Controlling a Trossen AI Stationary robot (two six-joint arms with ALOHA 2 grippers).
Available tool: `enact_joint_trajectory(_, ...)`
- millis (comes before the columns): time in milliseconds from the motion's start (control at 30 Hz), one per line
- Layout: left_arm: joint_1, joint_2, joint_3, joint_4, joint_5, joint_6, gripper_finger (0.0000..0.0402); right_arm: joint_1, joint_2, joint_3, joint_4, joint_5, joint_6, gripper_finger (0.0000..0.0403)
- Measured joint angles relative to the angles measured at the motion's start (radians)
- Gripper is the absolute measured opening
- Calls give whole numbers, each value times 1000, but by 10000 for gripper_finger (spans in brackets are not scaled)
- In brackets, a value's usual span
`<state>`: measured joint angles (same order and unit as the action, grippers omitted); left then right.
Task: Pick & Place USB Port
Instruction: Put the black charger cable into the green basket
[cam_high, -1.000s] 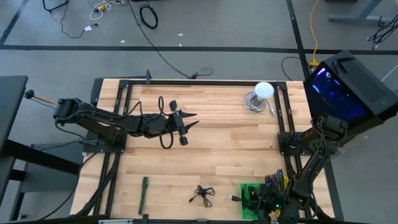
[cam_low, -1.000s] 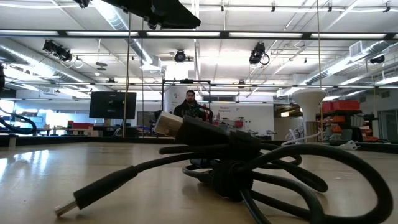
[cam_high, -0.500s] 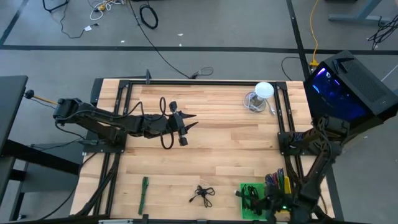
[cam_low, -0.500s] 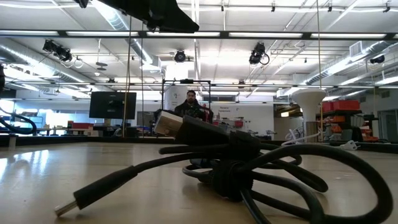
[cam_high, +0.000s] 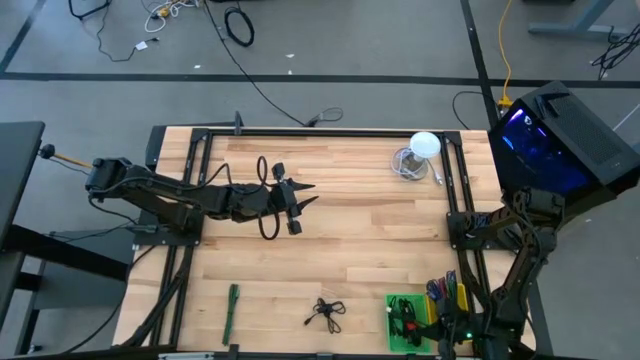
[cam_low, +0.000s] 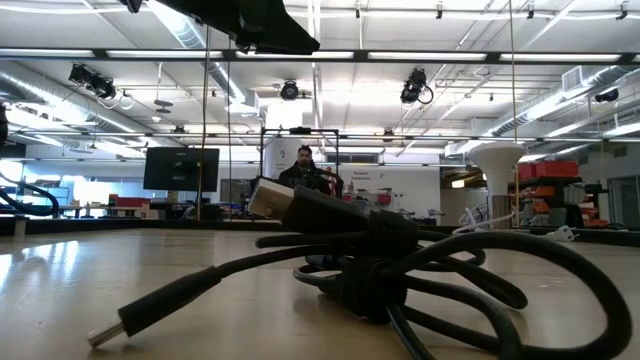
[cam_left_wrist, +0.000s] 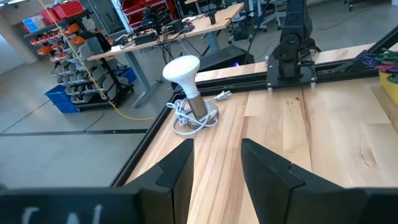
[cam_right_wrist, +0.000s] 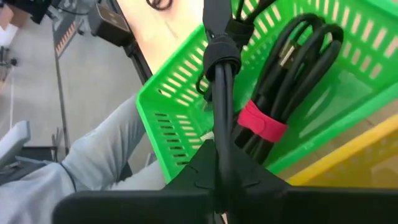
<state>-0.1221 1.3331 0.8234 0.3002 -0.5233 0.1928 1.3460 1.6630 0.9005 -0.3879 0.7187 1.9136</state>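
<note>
The right pincer (cam_right_wrist: 219, 163) is clenched on a bundled black USB cable (cam_right_wrist: 219, 87) over the green slotted plastic basket (cam_right_wrist: 180, 87) at the desk's (cam_high: 350, 240) front edge. A loop could snag the red-banded cable (cam_right_wrist: 264, 121) beside it. The left pincer (cam_left_wrist: 214, 165) hangs parted mid-desk, holding nothing.

Both arms are showing as dark, near-black jointed links, with a black cable looping loose just behind the left hand (cam_high: 303, 193). The left hand's two fingers (cam_left_wrist: 177, 171) are appearing as flat, matte black wedges tapering to blunt tips. The right hand (cam_right_wrist: 219, 163) is showing a black, angular body narrowing forward.
</note>
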Motion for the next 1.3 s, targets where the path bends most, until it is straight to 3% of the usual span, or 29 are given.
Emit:
enact_joint_trajectory(400, 0, 0, 0, -3, 0, 0, 138, -7, 0, 0, 68, 0, -60, 109)
enact_joint_trajectory(567, 0, 0, 0, -3, 0, 0, 138, -13, 0, 0, 180, 10, -189, 147)
enact_joint_trajectory(700, 0, 0, 0, -3, 0, 0, 138, -14, 0, 1, 236, -41, -209, 169)
enact_joint_trajectory(900, 0, 0, 0, -3, 0, 0, 138, -38, 0, 1, 241, -39, -203, 179)
enact_joint_trajectory(1167, 0, 0, 0, -3, 0, -6, 138, -79, 0, 1, 382, -84, -395, 180)
enact_joint_trajectory(1300, 0, 0, 0, -3, 0, -6, 138, -83, 0, 1, 340, -89, -366, 180)
